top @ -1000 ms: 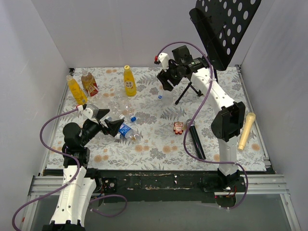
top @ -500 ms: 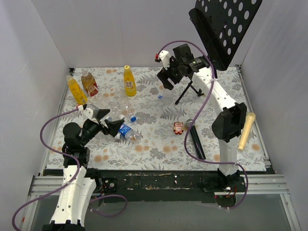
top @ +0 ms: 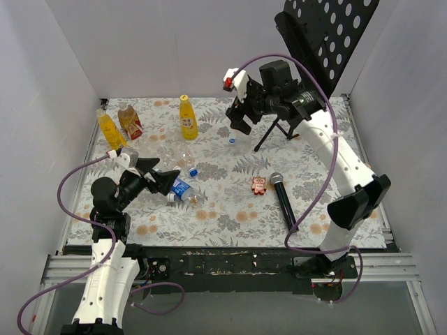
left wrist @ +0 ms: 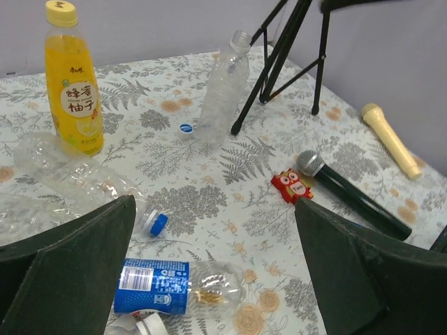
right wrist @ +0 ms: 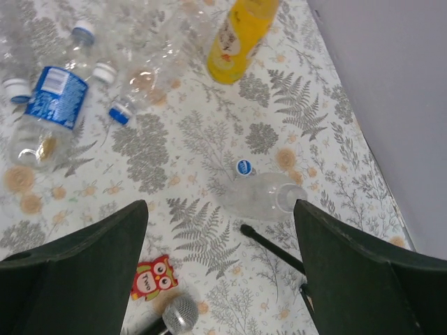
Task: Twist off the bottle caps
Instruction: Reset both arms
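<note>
Blue-and-white cap lies loose on the worktop, just beside the upright clear bottle, towards the far edge and near the tripod stand. That bottle's neck is open, so I judge it done.

Right gripper hangs above that bottle, jaws spread wide, nothing held. Left gripper is also wide open and empty, over the lying clear bottles near the left edge. One of them shows a blue cap on its neck. The blue-labelled bottle lies just beside them. Yellow juice bottle stands capped near the far edge. A second yellow bottle and the brown bottle are in the far-left corner, caps too small to judge.

Step in hand, as I judge it: go to the next capped bottle.
- Right arm should lift straight up first, so it doesn't tip the open bottle or snag the stand.
- For a lying bottle, one gripper pins the body near the shoulder and the other closes square on the cap, in line with the neck, then turns.
- The thin clear plastic likely crumples or spins under a hard squeeze.
- The yellow one looks stiffer: hold the body low and take the cap from above.

Black microphone and owl toy sit close together, no obstacle.
</note>
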`<state>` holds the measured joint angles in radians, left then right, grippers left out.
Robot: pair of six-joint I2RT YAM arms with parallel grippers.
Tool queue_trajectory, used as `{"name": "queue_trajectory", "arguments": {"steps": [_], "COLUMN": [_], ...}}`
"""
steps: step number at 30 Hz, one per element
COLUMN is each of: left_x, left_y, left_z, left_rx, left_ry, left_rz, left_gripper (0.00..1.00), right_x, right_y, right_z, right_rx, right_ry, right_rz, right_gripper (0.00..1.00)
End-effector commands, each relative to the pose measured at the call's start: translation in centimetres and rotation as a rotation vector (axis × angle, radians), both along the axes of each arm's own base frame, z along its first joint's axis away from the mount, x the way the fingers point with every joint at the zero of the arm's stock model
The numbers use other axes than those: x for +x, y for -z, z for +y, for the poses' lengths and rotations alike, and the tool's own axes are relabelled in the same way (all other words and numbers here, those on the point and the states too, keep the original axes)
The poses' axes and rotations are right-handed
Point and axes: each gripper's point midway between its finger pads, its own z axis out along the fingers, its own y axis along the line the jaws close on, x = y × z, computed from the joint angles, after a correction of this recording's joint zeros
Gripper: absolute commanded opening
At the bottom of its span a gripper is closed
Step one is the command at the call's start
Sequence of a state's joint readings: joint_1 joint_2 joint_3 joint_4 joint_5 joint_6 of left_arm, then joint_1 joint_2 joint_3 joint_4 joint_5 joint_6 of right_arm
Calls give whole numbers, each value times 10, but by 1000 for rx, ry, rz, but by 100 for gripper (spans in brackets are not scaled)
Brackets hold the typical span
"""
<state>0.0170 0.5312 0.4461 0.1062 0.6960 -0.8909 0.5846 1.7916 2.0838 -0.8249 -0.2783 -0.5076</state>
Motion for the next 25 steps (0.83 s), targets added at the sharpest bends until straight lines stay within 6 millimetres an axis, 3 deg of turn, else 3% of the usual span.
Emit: {"name": "queue_trajectory", "arguments": {"steps": [1, 5, 8, 12, 17, 20, 25], "left_x": [11, 15, 8, -8, -22, -26, -27], "left_y": [-29, -60, -79, -99, -119, -127, -127], "left_z": [16, 37, 34, 21, 17, 18, 17], "left_rx": [-154, -265, -281, -293, -311, -310, -304], "left_ry": [-141, -303, -285, -202, -178, -187, -179], "left_rz": [67, 141, 155, 158, 150, 144, 157], "left_gripper": [98, 98, 98, 98, 98, 98, 98], "right_x": [-42, -68, -98, -122, -138, -146, -147], "right_y": [-33, -59, -73, -76, -91, -97, -91], "right_z": [6, -9, -20, -44, -70, -76, -80], "right_rx": [54, 133, 229, 413, 487, 529, 566], "right_ry": [-128, -105, -111, -30, 24, 31, 46], "right_rz": [-102, -134, -111, -5, 4, 13, 35], "right_gripper": [91, 94, 95, 95, 95, 95, 95]}}
